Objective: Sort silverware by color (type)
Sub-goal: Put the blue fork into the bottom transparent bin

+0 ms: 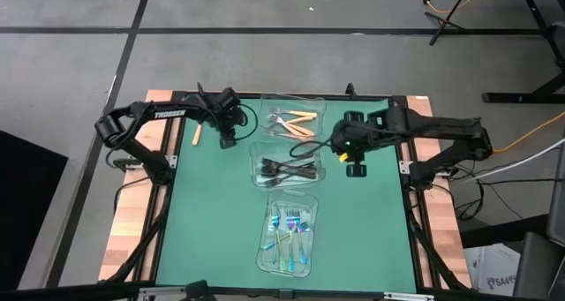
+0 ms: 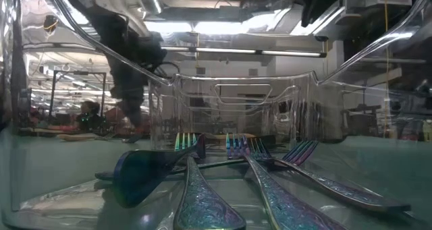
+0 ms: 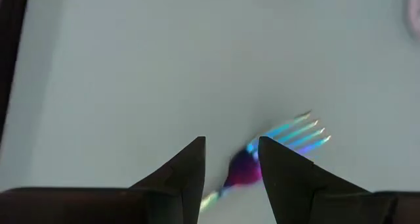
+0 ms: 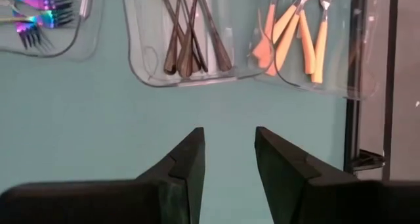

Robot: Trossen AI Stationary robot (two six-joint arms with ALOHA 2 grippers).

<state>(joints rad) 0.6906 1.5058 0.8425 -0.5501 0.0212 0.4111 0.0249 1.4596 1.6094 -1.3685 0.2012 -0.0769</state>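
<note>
The left gripper point(image 3: 230, 168) hangs with its jaws parted over the green mat point(image 1: 212, 221), a lone iridescent fork point(image 3: 289, 142) lying on the mat between and just beyond its fingertips, tines toward two o'clock in that wrist picture. Only the left wrist view shows this fork; from overhead it is hidden under the gripper point(image 1: 228, 135), which sits at about ten o'clock on the table, with an orange handle point(image 1: 197, 135) just beside it on the mat.

The right gripper point(image 4: 228, 152) also stands with a gap between its fingers and nothing in them, poised over bare mat at about two o'clock point(image 1: 355, 155).

Between the arms, three clear containers run down the table's middle: the orange-handled forks point(image 1: 296, 123) at twelve o'clock, the dark forks point(image 1: 290, 168) at centre, the iridescent forks point(image 1: 291, 230) toward six o'clock. The right wrist view shows all three sets point(image 4: 295, 30) point(image 4: 190, 33) point(image 4: 39, 10) side by side. The low view looks from inside the nearest container point(image 2: 169, 95), where the iridescent forks point(image 2: 270, 183) lie with patterned handles toward the lens.
</note>
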